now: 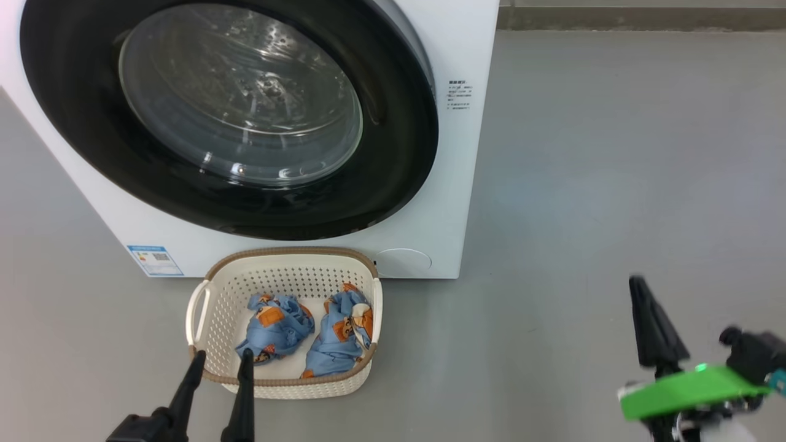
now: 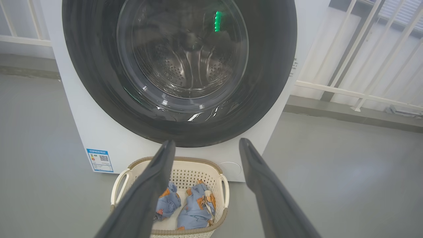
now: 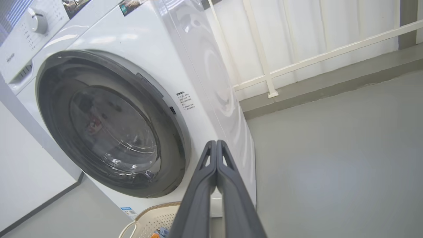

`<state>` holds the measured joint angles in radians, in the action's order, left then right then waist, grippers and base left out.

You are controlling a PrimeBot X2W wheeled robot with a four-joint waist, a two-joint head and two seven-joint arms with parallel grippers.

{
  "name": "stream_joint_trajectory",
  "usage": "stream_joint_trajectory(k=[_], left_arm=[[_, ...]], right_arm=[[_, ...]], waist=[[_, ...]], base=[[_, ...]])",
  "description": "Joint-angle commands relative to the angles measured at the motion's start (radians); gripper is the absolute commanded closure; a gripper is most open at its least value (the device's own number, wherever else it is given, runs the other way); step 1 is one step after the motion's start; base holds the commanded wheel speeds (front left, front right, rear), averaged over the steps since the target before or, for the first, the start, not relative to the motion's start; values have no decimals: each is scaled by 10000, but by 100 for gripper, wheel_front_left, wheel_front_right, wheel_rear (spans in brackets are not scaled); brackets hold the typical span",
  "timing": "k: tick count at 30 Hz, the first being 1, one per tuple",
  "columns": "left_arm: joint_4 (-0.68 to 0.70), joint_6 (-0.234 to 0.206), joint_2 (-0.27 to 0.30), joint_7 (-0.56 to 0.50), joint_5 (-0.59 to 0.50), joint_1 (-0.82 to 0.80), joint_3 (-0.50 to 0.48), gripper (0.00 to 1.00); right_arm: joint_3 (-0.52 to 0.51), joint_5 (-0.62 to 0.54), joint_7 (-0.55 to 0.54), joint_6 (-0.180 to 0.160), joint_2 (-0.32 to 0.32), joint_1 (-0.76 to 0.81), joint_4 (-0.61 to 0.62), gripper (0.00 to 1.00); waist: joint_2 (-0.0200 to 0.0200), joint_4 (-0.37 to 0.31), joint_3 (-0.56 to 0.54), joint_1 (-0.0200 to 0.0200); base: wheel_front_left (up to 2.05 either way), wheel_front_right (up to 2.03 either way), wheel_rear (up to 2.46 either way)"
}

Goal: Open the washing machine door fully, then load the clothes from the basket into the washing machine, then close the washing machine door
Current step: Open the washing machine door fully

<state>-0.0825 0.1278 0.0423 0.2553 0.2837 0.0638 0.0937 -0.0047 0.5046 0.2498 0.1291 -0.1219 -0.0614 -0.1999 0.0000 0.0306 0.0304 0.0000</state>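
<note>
Door: we see the washing machine door [image 1: 393,184] cut off at the head view's top edge.
Print: small text [image 1: 459,95] on the washing machine [image 1: 442,245], unreadable to us.
Right gripper [image 1: 637,285]: base blurred.

A blue QR-code sticker [image 1: 155,260] marks the washing machine [image 1: 430,233] low on its front. Printed lines [image 1: 460,95] higher up are illegible.

The washing machine door [image 1: 399,153] is showing a glossy black rim around clear glass. The washing machine [image 1: 470,55] is gleaming smooth white. The basket [image 1: 221,307] is looking like perforated plastic, and the clothes [image 1: 276,325] like soft cloth.
</note>
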Motion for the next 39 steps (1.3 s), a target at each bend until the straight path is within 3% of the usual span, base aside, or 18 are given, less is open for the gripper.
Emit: stream_joint_trajectory(k=[1,6,12,27,39], left_arm=[[295,-29,79,65,119,-279,-235,0],[260,-70,79,65,298,-411,30,0],[249,-154,79,65,497,-610,317,0],[328,-349,79,65,765,-1062,889,0],[460,-484,79,65,949,-1440,1327,0]], right_arm=[[307,339,120,16,-32,-604,309,100],[411,2065,120,16,12,-1986,323,100],[587,3711,120,16,-404,-3315,41,100],[2077,7552,44,16,-2543,-5745,-884,100],[2917,9717,-1243,16,-3815,-7131,-1276,100]], waist=[[0,46,25,0],[0,416,209,0],[0,982,508,0],[0,2288,1423,0],[0,2958,2218,0]], base=[[0,0,0],[0,0,0],[0,0,0],[0,0,0],[0,0,0]])
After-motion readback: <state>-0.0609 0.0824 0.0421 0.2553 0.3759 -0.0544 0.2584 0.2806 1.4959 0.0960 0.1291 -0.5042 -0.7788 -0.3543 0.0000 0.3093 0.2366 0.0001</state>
